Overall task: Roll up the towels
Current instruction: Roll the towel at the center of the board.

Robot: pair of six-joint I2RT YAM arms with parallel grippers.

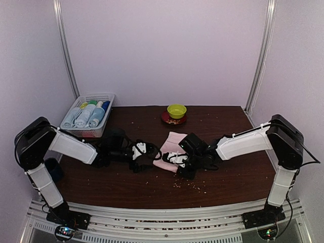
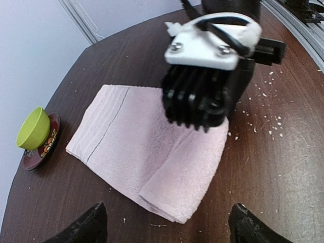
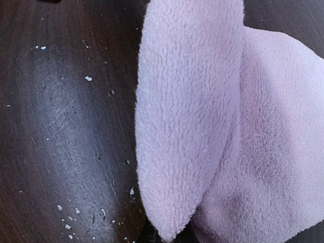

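1. Right hand (image 1: 174, 159) is pressed together on the pink towel (image 2: 136, 147). In its wrist view a fold of the cloth rises toward the camera, so it seems to pinch that fold.
2. This towel lies folded flat on the tabletop (image 2: 283, 152), on the near side of the green bowl (image 1: 176, 110) and not touching it.
3. I judge it light, soft and limp. It will bend and sag rather than move as one piece, and its fleecy surface should not slip from the fingers.
4. A good place to hold is a short edge, with both layers together, so that the roll begins tight and even.
5. Left hand (image 2: 169, 225) is spread wide and holds nothing. It is nearer than the bowl and to its left, just beside the towel.
6. Farther to the left of the bowl stands a white basket (image 1: 93, 132) with rolled cloths in it. Pale crumbs are scattered on the tabletop.
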